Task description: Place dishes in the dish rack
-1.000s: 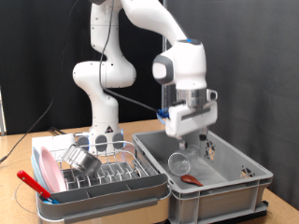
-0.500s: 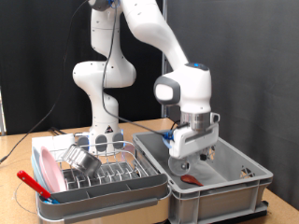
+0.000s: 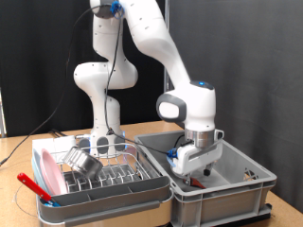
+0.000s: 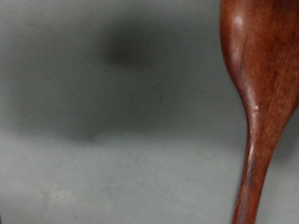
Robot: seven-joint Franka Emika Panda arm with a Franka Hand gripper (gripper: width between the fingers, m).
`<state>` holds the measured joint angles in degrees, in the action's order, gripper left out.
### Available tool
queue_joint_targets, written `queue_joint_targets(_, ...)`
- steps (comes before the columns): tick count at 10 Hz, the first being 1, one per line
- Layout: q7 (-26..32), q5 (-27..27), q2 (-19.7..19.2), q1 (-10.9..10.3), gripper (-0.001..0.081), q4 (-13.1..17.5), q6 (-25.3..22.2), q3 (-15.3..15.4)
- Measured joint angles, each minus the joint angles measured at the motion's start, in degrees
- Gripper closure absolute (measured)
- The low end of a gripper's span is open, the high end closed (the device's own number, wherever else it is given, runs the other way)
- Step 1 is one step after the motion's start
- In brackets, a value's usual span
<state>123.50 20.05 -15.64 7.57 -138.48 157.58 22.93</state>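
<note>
My gripper [image 3: 195, 168] is lowered into the deep grey crate [image 3: 220, 200] at the exterior view's right. Its fingertips show below the hand, just above the spoon. The wrist view shows the reddish-brown spoon [image 4: 258, 84] very close, lying on the crate's grey floor, with no fingers in that picture. The clear glass does not show now. The shiny steel bowl [image 3: 86, 161] lies tilted in the dish rack [image 3: 114, 189], a pale tray with a wire grid, at the exterior view's left.
A pink plate [image 3: 47, 172] stands in the rack's left end, and a red-handled utensil [image 3: 33, 186] lies across its front corner. A small dark opening is in the crate's wall at its right end. The robot's base [image 3: 102, 132] stands behind the rack.
The gripper has come down from above the crate into it, close over the spoon. The glass seen in the crate a second ago is now behind the hand.
</note>
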Motion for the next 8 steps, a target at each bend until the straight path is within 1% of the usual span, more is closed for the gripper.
queue_joint_targets(3, -3.94, 4.34, -3.85, -2.33, 0.0003, 1.34, 2.23, -1.73)
queue_joint_targets(6, -6.37, 6.43, -6.91, -4.54, 0.0003, 3.16, 2.35, -3.22)
queue_joint_targets(8, -7.08, 7.04, -8.59, -5.45, 0.0003, 3.94, 2.34, -4.28)
